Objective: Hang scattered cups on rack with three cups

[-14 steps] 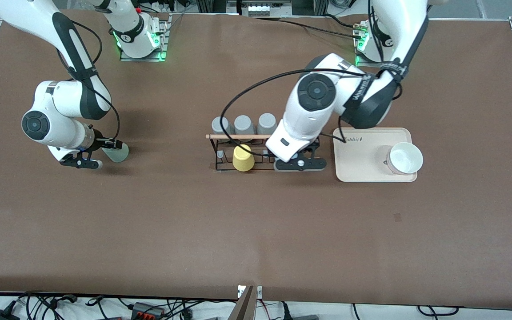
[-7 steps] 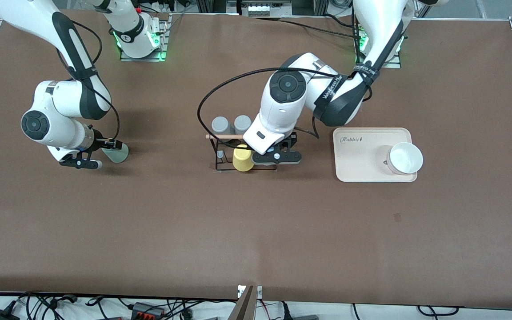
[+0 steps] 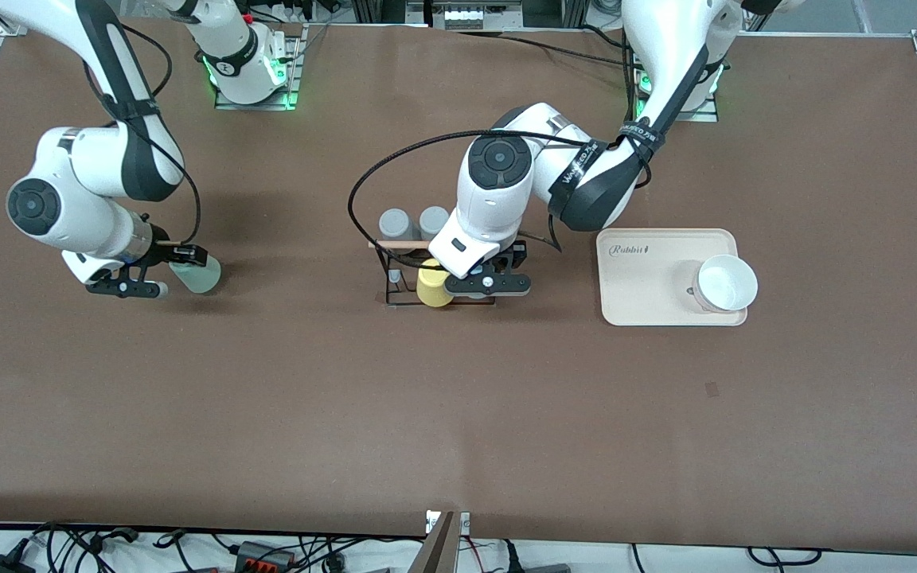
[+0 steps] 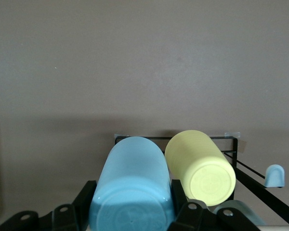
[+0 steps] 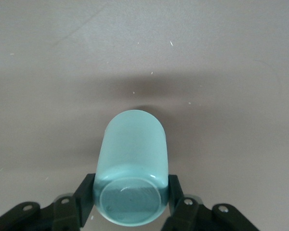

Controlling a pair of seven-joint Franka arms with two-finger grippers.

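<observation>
Right now the left gripper pinches the light blue cup in its fingers over the rack, beside the yellow cup; the right gripper clamps the mint cup above the tabletop.

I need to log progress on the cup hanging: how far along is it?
Done: the yellow cup is hung; the rack holds the yellow cup and grey cups. In hand: left gripper holds the blue cup over the rack; right gripper holds the mint cup. Left: hanging both.
</observation>
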